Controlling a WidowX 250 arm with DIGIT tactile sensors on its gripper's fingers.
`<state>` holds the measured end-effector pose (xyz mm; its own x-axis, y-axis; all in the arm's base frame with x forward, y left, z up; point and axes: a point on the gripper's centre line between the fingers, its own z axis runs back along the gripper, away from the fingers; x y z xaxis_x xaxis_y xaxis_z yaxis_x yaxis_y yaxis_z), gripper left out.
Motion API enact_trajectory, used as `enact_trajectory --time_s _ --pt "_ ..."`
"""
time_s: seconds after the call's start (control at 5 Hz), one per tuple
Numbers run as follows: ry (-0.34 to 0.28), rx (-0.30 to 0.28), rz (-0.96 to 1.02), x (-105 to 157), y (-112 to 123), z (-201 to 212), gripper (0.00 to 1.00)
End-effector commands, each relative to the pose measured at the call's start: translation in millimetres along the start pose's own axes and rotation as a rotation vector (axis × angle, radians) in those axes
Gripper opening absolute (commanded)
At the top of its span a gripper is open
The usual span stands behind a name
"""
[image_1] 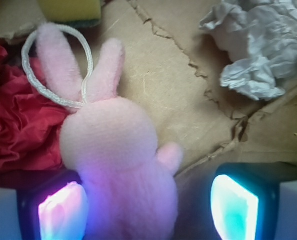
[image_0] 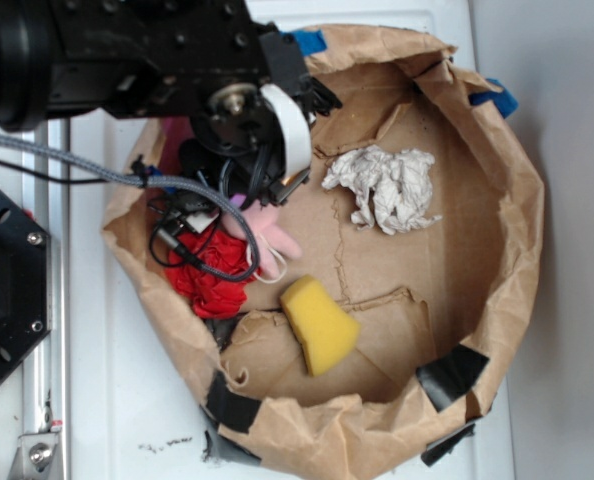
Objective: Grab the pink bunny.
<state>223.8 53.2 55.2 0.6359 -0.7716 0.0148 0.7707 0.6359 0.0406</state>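
Observation:
The pink bunny [image_1: 113,150] lies on the brown paper floor, ears and white string loop [image_1: 58,65] pointing away from me. Its body sits between my two fingers: the left pad [image_1: 61,212] touches or nearly touches its side, the right pad [image_1: 233,207] stands apart with a gap. My gripper [image_1: 147,210] is open around the bunny's body. In the exterior view the gripper [image_0: 247,205] hangs over the bunny [image_0: 272,228], of which only the head, ears and loop show past the arm.
A red wrinkly cloth [image_0: 212,275] lies just left of the bunny, also in the wrist view [image_1: 18,125]. A yellow sponge wedge [image_0: 319,325] lies in front. Crumpled white paper [image_0: 387,188] lies at the right. Brown paper bag walls [image_0: 507,250] ring everything.

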Motion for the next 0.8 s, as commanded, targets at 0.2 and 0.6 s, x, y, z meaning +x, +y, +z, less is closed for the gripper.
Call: enact_trajectory --time_s 0.2,0.6 --pt "0.041 0.036 -0.031 7.9 -5.4 -21.9 1.0" --pt "0.043 0.04 -0.009 8.9 -7.4 -25.1 0.0"
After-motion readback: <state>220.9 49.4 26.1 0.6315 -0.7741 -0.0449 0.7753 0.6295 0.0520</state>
